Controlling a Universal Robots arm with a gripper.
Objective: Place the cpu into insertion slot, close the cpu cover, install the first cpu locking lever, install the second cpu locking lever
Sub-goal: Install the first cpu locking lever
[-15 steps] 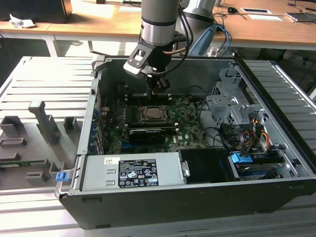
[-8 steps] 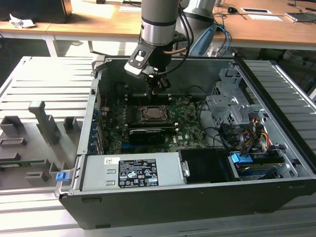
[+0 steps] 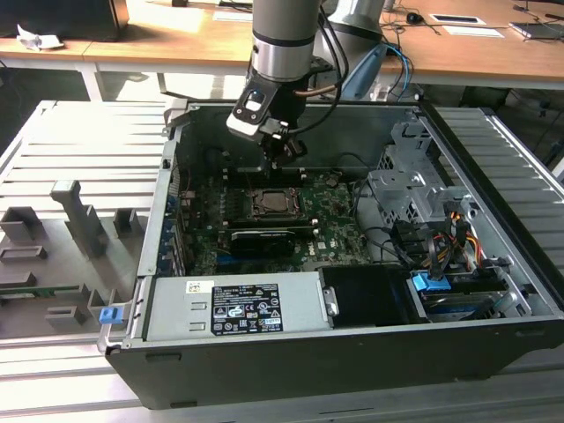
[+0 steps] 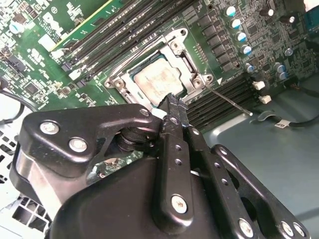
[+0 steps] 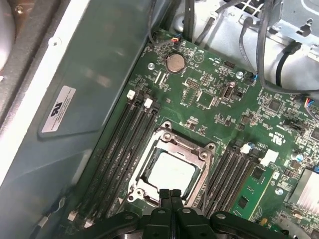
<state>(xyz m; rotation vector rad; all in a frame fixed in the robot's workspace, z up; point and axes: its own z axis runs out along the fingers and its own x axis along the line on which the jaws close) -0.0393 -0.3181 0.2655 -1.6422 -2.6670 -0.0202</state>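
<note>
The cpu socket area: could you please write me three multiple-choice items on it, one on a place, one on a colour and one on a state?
1. Where is the cpu? A in the insertion slot; B on the power supply; C outside the case.
2. What colour is the circuit board? A red; B green; C white.
3. How is the cpu cover? A upright; B removed; C down around the chip.
Answers: A, its metal top shows inside the socket; B, green throughout; C, the frame lies flat.
</note>
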